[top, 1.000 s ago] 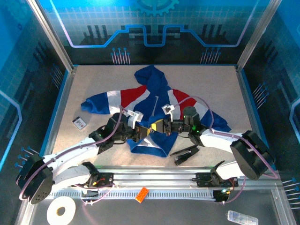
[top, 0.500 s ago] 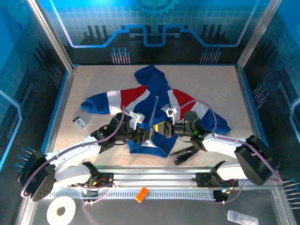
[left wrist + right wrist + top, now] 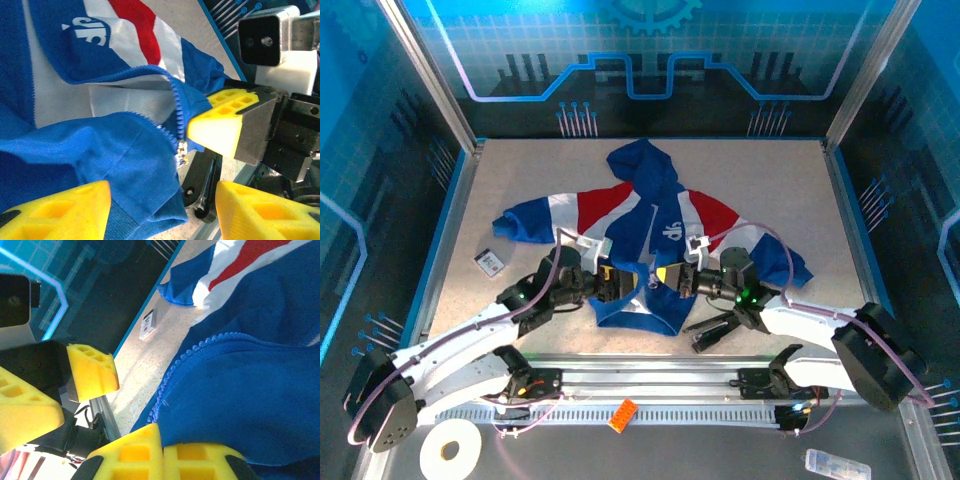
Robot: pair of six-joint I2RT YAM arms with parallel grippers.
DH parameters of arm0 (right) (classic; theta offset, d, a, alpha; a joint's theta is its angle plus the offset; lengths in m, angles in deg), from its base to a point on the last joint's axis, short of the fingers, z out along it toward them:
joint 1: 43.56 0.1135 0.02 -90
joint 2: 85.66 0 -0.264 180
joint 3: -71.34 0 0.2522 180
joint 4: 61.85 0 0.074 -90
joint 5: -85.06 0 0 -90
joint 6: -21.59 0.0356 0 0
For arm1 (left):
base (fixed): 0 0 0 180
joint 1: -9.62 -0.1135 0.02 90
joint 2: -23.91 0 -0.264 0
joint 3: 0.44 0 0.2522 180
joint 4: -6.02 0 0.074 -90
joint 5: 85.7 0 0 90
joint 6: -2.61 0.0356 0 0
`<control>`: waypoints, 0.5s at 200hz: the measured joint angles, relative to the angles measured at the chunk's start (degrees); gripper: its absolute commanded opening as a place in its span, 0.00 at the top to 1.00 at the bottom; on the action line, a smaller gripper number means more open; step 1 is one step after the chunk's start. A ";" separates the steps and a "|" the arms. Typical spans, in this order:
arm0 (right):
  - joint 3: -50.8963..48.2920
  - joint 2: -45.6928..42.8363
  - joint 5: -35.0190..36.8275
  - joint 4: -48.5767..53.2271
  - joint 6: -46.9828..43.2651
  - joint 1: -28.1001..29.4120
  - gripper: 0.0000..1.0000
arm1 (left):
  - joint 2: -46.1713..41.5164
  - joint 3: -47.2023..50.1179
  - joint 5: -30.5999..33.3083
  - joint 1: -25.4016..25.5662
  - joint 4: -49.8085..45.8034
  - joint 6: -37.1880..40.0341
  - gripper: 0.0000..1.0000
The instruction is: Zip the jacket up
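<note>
Top view, L to R. White tape roll (image 3: 452, 448): flat on near ledge, front-left corner. Small dark-edged card w/ white label (image 3: 490, 262): on beige speckled tabletop (image 3: 770, 170), near end of the sleeve at view's left, not touching it. Left gripper (image 3: 610, 283): at lower part of garment front. Wrist view shows its yellow foam fingers (image 3: 60, 210) spread apart, blue hem lying in the gap, not pinched. Orange block (image 3: 622, 415): on front rail. Royal-blue hooded fabric jacket (image 3: 655, 215): centre of table, front up, hood toward far wall, sleeves out to both sides. Red/white bands across chest and sleeves, white lettering on chest. Front open above slider, white lining showing between zip edges; hem bunched toward near edge. Small metal zip slider (image 3: 181, 150): low on zip, near hem, between the two grippers. Right gripper (image 3: 667, 277): faces the left one across the front opening, close but apart. Its yellow pads (image 3: 200, 460) pressed together, pinching blue fabric at the zip edge. Black elongated tool (image 3: 715, 330): on tabletop just off hem's right-hand corner, beside right arm. Clear plastic packet (image 3: 835, 463): near ledge, front-right corner.
</note>
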 measured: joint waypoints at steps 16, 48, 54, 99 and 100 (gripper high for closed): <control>-0.48 0.00 0.63 0.00 1.33 0.00 1.00 | -0.94 3.85 1.25 0.04 3.41 -3.87 0.43; -1.05 0.09 1.70 -0.96 3.74 0.00 1.00 | -1.31 9.33 3.61 1.75 8.81 -10.12 0.44; -1.09 0.22 1.81 -1.53 4.15 0.00 1.00 | -1.31 9.64 4.24 2.71 9.64 -10.82 0.45; -1.55 3.06 2.25 -5.66 6.84 0.00 1.00 | 0.07 11.21 7.30 7.89 20.33 -14.05 0.47; -1.57 3.13 2.27 -5.75 6.86 0.00 1.00 | 0.22 11.26 7.41 7.98 20.65 -14.10 0.48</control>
